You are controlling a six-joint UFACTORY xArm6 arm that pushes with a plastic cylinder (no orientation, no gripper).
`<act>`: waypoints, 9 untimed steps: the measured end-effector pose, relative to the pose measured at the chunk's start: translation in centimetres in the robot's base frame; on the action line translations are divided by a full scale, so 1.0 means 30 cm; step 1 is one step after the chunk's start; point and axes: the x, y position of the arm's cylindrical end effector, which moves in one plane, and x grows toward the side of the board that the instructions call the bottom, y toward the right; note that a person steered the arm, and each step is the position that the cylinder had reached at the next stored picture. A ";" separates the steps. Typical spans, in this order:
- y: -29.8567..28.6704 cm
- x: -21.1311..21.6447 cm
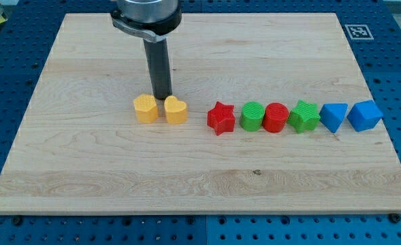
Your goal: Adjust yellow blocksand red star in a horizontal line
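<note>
A yellow hexagon block (pixel 146 109) and a yellow heart block (pixel 176 110) sit side by side left of the board's middle, nearly touching. A red star block (pixel 221 118) lies to their right, slightly lower in the view, with a gap between it and the heart. My tip (pixel 163 99) stands just above the gap between the two yellow blocks, close to their upper edges.
Right of the red star runs a row: a green cylinder (pixel 252 116), a red cylinder (pixel 276 117), a green star (pixel 304 116), a blue triangle (pixel 333 117), a blue cube (pixel 363 115). The wooden board (pixel 200 184) lies on a blue perforated table.
</note>
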 end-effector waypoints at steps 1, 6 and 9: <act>0.008 0.033; -0.141 0.031; -0.201 -0.158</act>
